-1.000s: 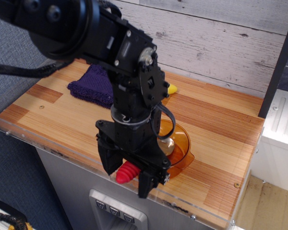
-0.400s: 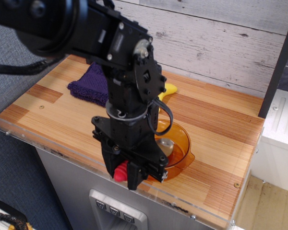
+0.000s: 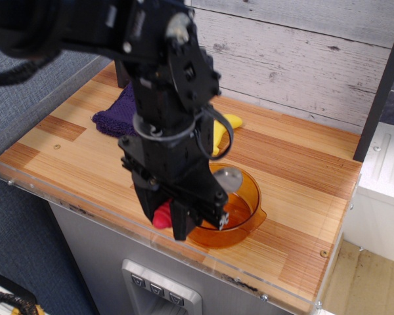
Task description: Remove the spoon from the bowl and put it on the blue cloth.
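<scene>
My black gripper (image 3: pixel 171 222) is shut on the spoon's thick red handle (image 3: pixel 161 216) at the bowl's near-left rim. The spoon's silver head (image 3: pixel 228 176) sticks out to the right of the wrist, raised over the bowl's far side. The amber-orange transparent bowl (image 3: pixel 248 201) sits near the table's front edge, partly hidden behind the gripper. The blue cloth (image 3: pixel 113 115) lies at the back left of the table, partly hidden by the arm.
A yellow banana (image 3: pixel 224 126) lies behind the bowl, between it and the back wall. A clear plastic lip (image 3: pixel 65 197) runs along the table's front edge. The wooden table (image 3: pixel 295 177) extends to the right.
The fingers closed on the red handle. The arm then rose, and the spoon head lifted from the bowl's bottom.
</scene>
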